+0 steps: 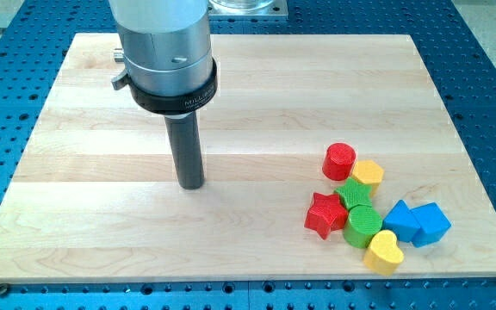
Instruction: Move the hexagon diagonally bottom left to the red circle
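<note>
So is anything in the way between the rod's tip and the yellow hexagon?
No block stands between them. My tip sits alone on bare wood at the view's left of the cluster. The yellow hexagon already touches the red circle on its left, with the green block just below.

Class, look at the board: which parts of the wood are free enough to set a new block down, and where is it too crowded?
Free: the whole stretch from the board's left edge to my tip, plus the top right above the red circle. Crowded: the bottom right, where red circle, yellow hexagon, red star, green blocks, blue blocks and yellow heart sit packed.
</note>
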`<state>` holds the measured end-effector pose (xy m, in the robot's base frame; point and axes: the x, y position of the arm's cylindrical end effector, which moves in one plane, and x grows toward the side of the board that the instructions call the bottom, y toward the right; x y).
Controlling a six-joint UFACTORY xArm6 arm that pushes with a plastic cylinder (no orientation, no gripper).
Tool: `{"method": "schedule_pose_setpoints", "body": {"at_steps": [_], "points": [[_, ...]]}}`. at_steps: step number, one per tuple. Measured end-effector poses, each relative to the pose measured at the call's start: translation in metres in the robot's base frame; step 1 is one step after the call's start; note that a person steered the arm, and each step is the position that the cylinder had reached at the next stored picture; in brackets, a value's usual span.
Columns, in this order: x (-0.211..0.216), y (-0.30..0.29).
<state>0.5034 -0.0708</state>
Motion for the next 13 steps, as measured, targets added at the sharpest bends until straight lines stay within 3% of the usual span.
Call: {"method": "schedule_pose_setpoints", "body": {"at_steps": [1,2,3,4,5,6,7,8,9,10,11,13], "points": [[0.000,0.001],[-0.019,0.039],[-0.089,0.078],[-0.138,0.156],[-0.140,0.208],[-0.140,0.208],[-0.140,0.249],[-0.089,0.370],[-0.020,0.389],[-0.012,0.386],[0.015,0.331],[0.018,0.263]]}}
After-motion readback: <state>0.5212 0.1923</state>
